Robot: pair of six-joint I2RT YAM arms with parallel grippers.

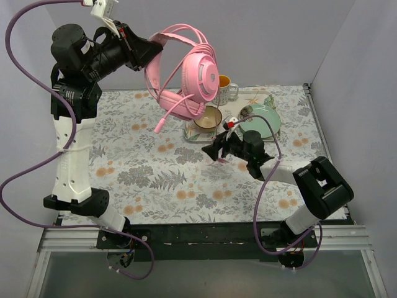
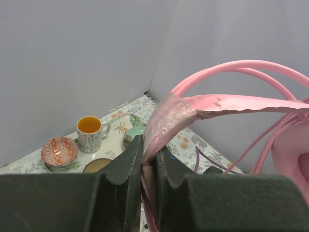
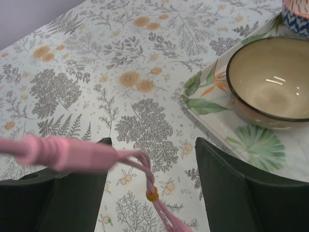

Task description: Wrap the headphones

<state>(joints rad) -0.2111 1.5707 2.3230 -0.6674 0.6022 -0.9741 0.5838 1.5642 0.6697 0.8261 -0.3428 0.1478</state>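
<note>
The pink headphones (image 1: 200,76) hang in the air above the back of the table, with the boom mic (image 1: 162,120) pointing down. My left gripper (image 1: 144,51) is raised high and shut on the headband (image 2: 231,102). In the left wrist view the band is pinched between the fingertips of the left gripper (image 2: 148,145). My right gripper (image 1: 216,151) is low over the table near the tray and open. In the right wrist view a thin pink cable (image 3: 145,164) with a yellow bead (image 3: 152,195) and a blurred pink end piece (image 3: 63,153) hangs loose between the spread jaws of the right gripper (image 3: 153,142).
A floral tray (image 3: 217,121) at the back holds a beige bowl (image 1: 208,118), a mug (image 1: 224,87) with an orange inside, a green plate (image 1: 260,118) and a red-patterned bowl (image 2: 59,150). Grey walls close the back and the right. Purple robot cables (image 1: 25,167) loop beside the arms.
</note>
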